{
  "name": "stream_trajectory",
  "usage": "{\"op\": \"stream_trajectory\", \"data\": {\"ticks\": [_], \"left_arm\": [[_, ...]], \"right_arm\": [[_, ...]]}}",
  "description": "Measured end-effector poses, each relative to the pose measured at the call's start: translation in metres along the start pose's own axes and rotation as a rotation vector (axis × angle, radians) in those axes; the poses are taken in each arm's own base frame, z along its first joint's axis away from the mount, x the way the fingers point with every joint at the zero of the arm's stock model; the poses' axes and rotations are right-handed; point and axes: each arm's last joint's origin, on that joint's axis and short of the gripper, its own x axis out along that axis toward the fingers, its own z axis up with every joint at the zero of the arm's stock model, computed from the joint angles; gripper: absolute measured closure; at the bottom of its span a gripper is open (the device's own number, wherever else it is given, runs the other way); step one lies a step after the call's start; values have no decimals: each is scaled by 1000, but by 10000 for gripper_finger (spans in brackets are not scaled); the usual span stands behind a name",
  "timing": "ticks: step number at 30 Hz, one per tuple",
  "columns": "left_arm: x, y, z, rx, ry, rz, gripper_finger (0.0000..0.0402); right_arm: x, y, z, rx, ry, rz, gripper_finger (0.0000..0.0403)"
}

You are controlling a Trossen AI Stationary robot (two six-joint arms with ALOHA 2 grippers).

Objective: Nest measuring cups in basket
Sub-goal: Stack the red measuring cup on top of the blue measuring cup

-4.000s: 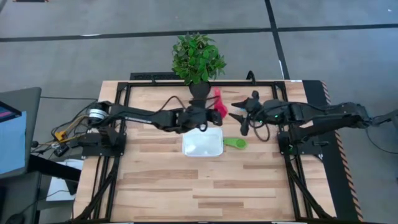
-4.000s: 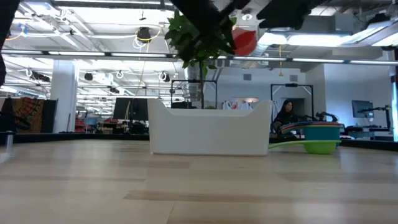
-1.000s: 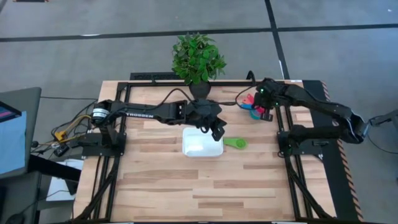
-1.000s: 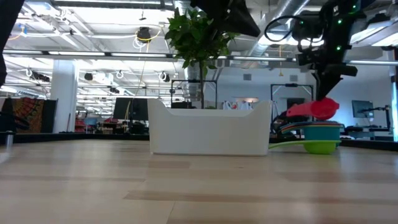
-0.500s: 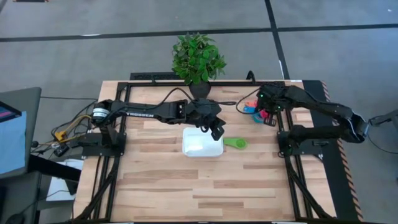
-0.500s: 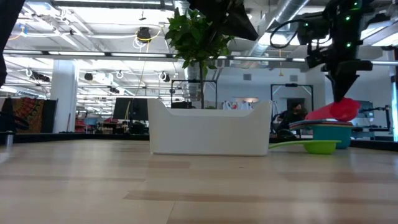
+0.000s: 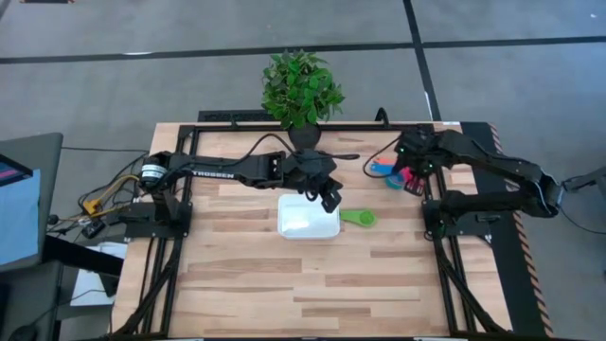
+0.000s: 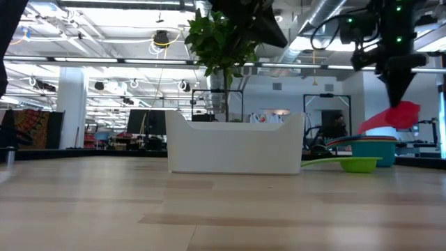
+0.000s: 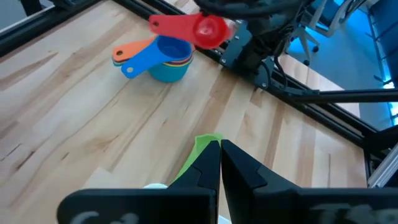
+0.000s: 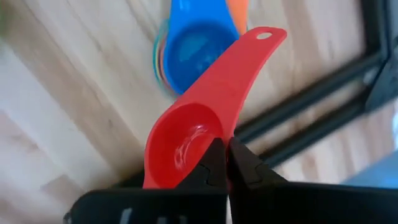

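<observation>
The white basket [image 7: 308,219] stands mid-table on its flat bottom. The green measuring cup [image 7: 358,218] lies on the wood just to its right. A stack of nested cups [image 9: 166,57], with a blue one on top and an orange handle sticking out, rests on the table farther back and to the right. My right gripper [image 7: 414,180] is shut on the red cup [image 8: 398,113], right of the stack and above the table. My left gripper [image 7: 329,199] hangs shut above the basket's far right corner, holding nothing. My right gripper pinches the red cup's bowl rim [image 10: 214,138] between its two fingers, close to where the handle starts. The fingers come from above, pointing down. The cup is lifted clear of the table and tilted, and its handle [image 10: 255,50] sticks out away from the fingers.
A potted green plant [image 7: 301,90] stands at the table's far edge behind the basket. Black frame rails [image 7: 445,227] and both arm bases run along the left and right sides. Bare wood lies between the basket and the near edge.
My right gripper has closed on the red cup and carried it toward the table's right edge, over to the nested stack and down. It is now shut on the cup.
</observation>
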Motion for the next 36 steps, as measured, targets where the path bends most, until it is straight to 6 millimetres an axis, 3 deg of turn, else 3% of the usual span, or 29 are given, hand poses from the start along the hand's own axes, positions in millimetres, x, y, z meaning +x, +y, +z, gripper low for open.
{"op": "stream_trajectory", "data": {"ticks": [16, 21, 29, 36], "left_arm": [[0, -1, -4, 5, 28, 8, 401], [0, -1, -4, 6, 28, 9, 401], [-1, -4, -6, 10, 34, 5, 401], [-2, -10, -11, 21, 58, 0, 401]], "right_arm": [[0, 0, -12, 341, 146, -43, 398], [4, 2, -10, 341, 223, -24, 398], [12, 9, -1, 314, 307, 148, 398], [11, 19, 4, 258, 279, 259, 398]]}}
